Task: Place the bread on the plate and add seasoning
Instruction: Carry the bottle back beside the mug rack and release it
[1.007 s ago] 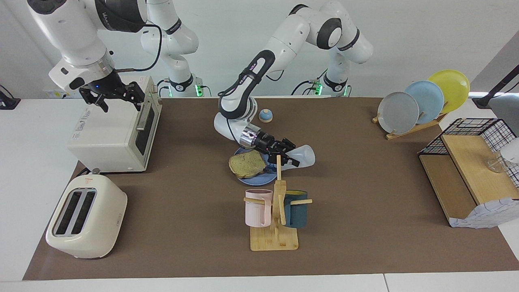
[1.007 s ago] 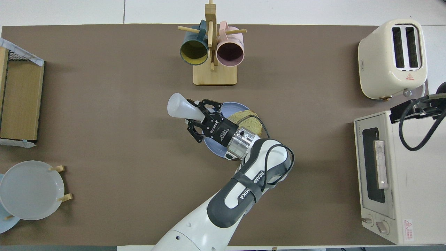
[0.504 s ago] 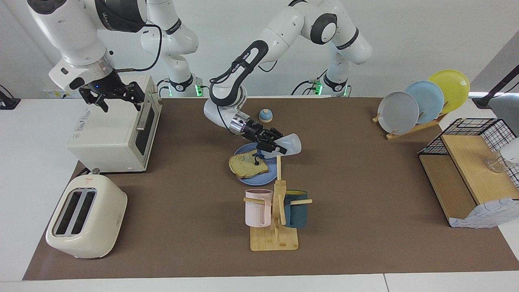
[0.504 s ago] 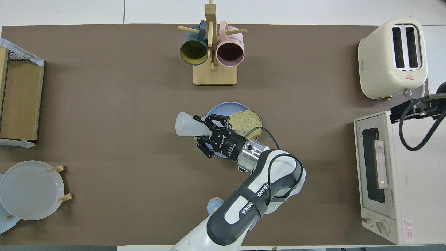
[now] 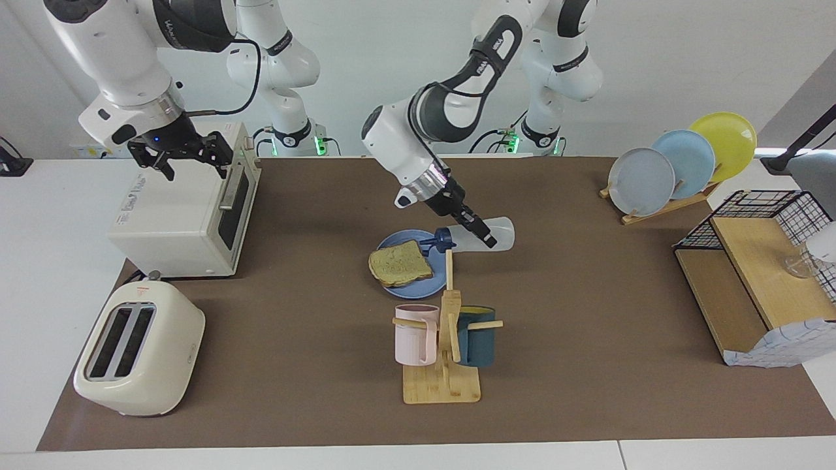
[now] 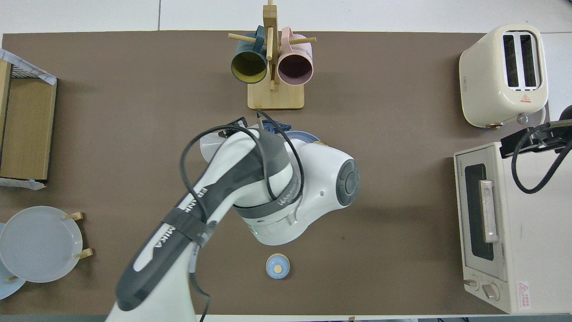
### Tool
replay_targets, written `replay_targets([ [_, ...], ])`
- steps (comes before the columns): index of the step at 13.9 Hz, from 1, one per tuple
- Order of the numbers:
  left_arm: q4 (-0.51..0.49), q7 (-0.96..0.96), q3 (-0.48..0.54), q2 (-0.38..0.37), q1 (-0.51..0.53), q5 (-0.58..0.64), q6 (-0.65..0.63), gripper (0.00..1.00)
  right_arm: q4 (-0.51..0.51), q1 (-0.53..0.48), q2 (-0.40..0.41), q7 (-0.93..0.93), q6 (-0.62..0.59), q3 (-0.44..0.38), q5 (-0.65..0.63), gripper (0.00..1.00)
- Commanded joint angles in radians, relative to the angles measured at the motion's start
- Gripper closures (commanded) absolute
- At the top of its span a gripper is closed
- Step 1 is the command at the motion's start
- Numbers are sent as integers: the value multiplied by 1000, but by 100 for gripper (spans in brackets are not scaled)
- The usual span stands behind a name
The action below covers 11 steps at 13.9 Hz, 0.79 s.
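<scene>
The seasoning (image 5: 480, 236) was held pinched in the left gripper (image 5: 484, 237), tipped almost level above the tabletop (image 5: 588, 339) beside the plate (image 5: 411, 282). Its long axis ran nearly horizontal along the table's length, the dark cap aimed toward the right arm's end and over the plate's rim, the base toward the left arm's end. The bread (image 5: 399, 263) lay flat on the plate, toward the right arm's end of it. It was judged that seasoning could fall on the rim or the tabletop, the cap not being over the bread, and that the smooth bottle could slip. The right gripper (image 5: 184, 151) waited spread over the toaster oven (image 5: 186, 212).
</scene>
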Motion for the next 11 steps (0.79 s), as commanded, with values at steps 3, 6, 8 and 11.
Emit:
replay_targets([
  [3,-259,-93,-11,-235,191,-219,373,100,6,-18,0,-25,-19,7,23,0],
  [6,-408,-218,-11,-259,295,-277,747,100,6,-18,0,-25,-19,7,23,0],
  [8,-509,-329,-9,-263,375,-277,1035,100,6,-18,0,-25,-19,7,23,0],
  [11,-539,-409,-11,-218,476,-277,1272,100,6,-18,0,-25,-19,7,23,0],
])
